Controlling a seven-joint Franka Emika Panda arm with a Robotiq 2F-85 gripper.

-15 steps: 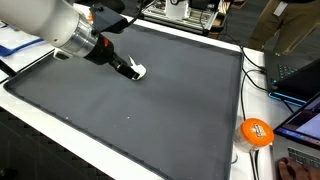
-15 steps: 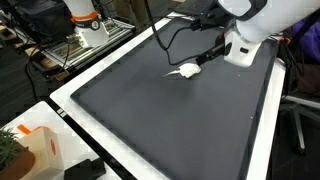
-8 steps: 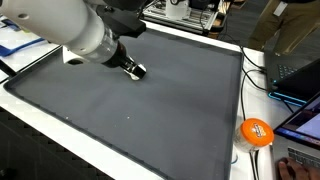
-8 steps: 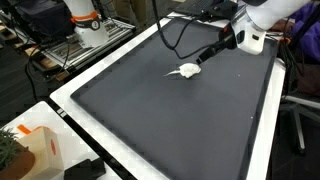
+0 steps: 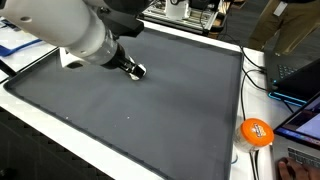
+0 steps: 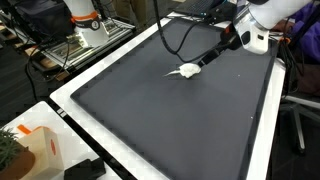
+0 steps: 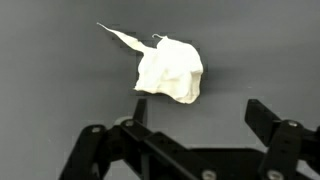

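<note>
My gripper (image 7: 180, 125) stands wide open, holding nothing, just beside the crumpled white paper (image 7: 170, 70) that lies on the dark mat (image 7: 50, 90).

A: Item: we list a large dark grey mat (image 5: 160, 110), laid flat on a white table (image 6: 62, 100); both exterior views show it.
B: Past the table's edge we record an orange round object (image 5: 256, 132), black cables (image 5: 252, 68) and an open laptop (image 5: 305, 118).
A: In an exterior view we add a cardboard box (image 6: 38, 148) and a green plant (image 6: 8, 152), near one corner.
B: Light: even, indoor, soft shadows.
</note>
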